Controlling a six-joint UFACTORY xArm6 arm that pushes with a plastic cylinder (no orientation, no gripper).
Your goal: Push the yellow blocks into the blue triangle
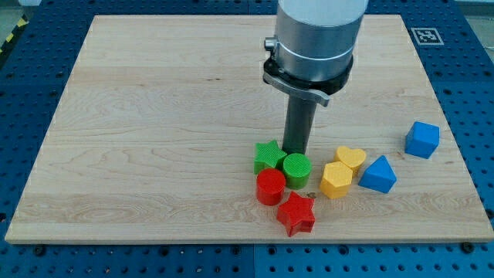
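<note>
Blue triangle (378,174) apex points up-view, close beside yellow blocks (336,179).

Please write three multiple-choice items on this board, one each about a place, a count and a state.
1. Where is my tip?
A. just above the green cylinder, beside the green star
B. beside the blue cube
C. at the board's left edge

2. How many yellow blocks are there?
A. one
B. two
C. four

3. How does the yellow hexagon stand to the blue triangle?
A. far apart
B. stacked on it
C. right beside it

Answers: 1 A, the rod ends by the green blocks. 2 B, the yellow heart and hexagon. 3 C, their sides look about to meet.
</note>
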